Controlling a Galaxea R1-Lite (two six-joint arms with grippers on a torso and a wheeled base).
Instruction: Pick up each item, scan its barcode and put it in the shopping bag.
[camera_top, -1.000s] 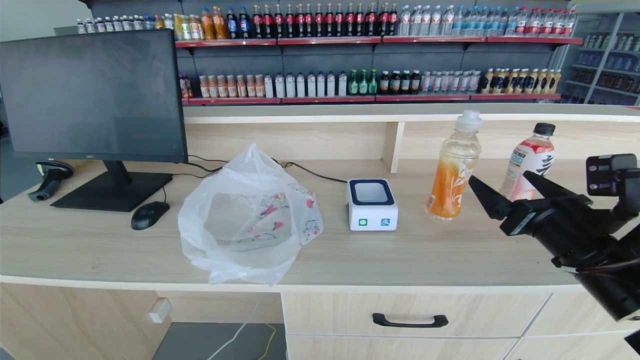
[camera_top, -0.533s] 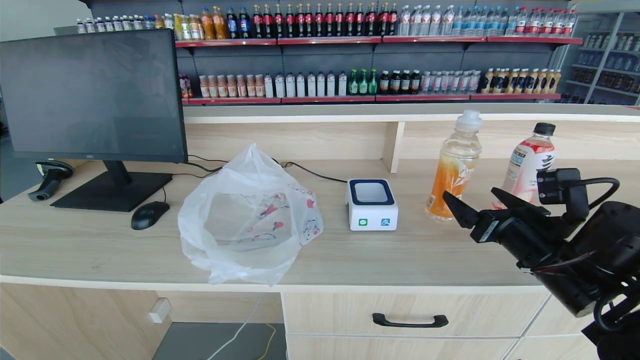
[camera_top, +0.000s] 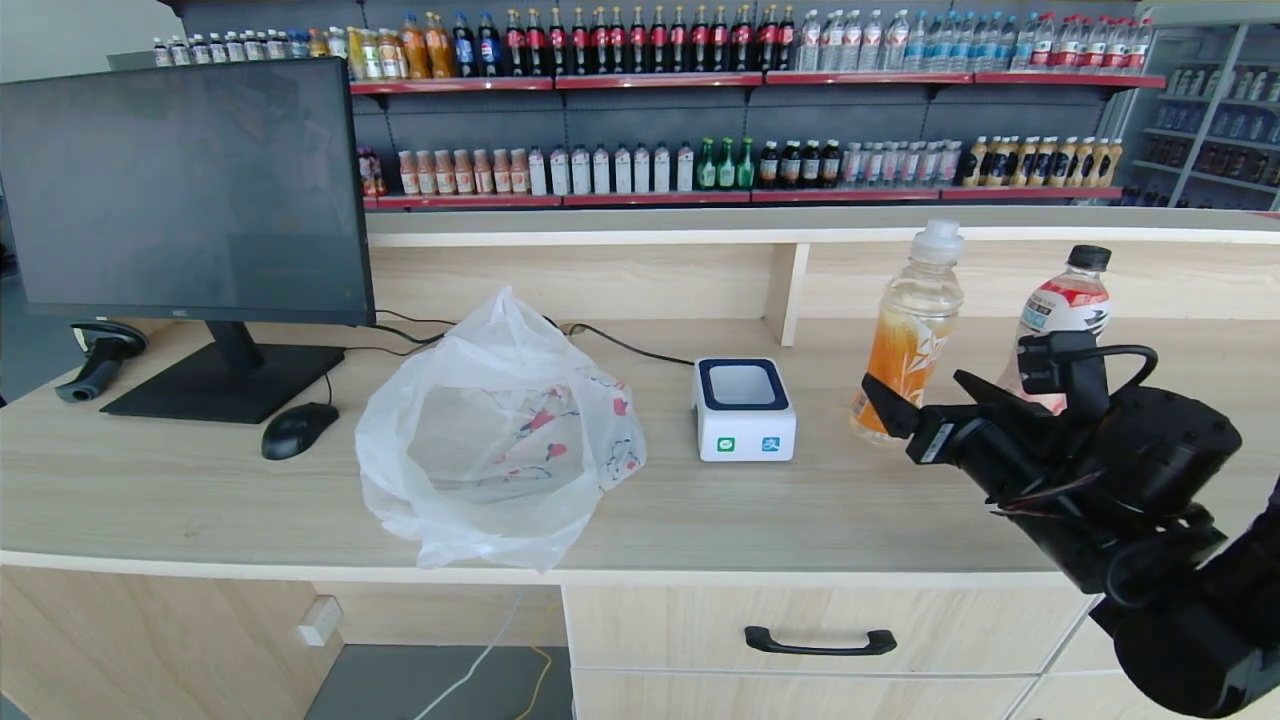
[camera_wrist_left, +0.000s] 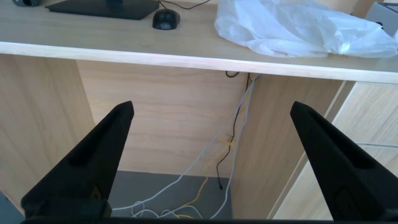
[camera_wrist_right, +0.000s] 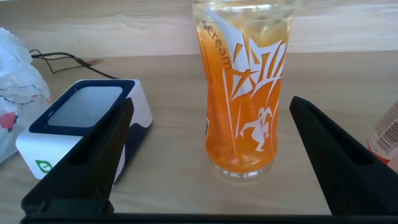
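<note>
In the head view the right gripper (camera_top: 912, 382), spread wide and empty, hangs just before the upright orange bottle (camera_top: 908, 335), right of the scanner (camera_top: 745, 408) and well apart from the shopping bag (camera_top: 500, 440): the first pick, I'd say. The left wrist view has the left gripper (camera_wrist_left: 208, 124) equally wide, low before the counter (camera_wrist_left: 124, 53) front. In the right wrist view the bottle stands centred between the fingers, untouched; next, ease forward and close on its waist.

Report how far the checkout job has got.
Done: nothing; the orange drink bottle and the red-labelled bottle both stand on the counter. In hand: right gripper, jaws open, faces the orange drink bottle, not gripping. Left: scanning at the scanner and the shopping bag, for both.
</note>
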